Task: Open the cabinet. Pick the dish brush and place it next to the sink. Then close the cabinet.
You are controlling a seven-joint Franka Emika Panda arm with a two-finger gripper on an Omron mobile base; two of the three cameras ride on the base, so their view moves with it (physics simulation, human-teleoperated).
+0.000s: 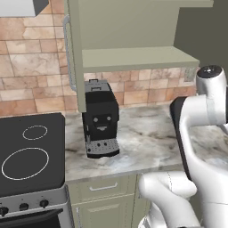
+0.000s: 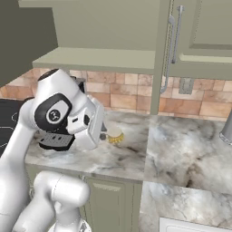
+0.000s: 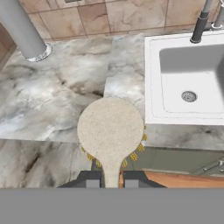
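Gripper (image 3: 112, 180) closed tight on the handle of the dish brush (image 3: 111, 129), fingertips (image 3: 92, 179) pinching the beige stem from both sides. Brush head round, pale, speckled, yellow bristles fringing its lower edge; held above the marble counter (image 3: 48, 109).

In the hand view, the sink (image 3: 186, 83), white, lies at 2 o'clock from the brush head, its left rim just beside the head. Dark faucet (image 3: 199, 26) base at 1 o'clock, at the sink's far edge. Grey cylinder (image 3: 22, 30) stands on the counter at 11 o'clock, well apart. Tiled wall (image 3: 94, 17) at 12.

Right base view: brush head at the hand, above the counter near the arm.

The cabinet (image 1: 133, 58) stands open, door (image 1: 73, 53) swung out edge-on, shelf bare. Black coffee machine (image 1: 100, 119) on the counter beneath it; stovetop (image 1: 29, 153) at its 9 o'clock.
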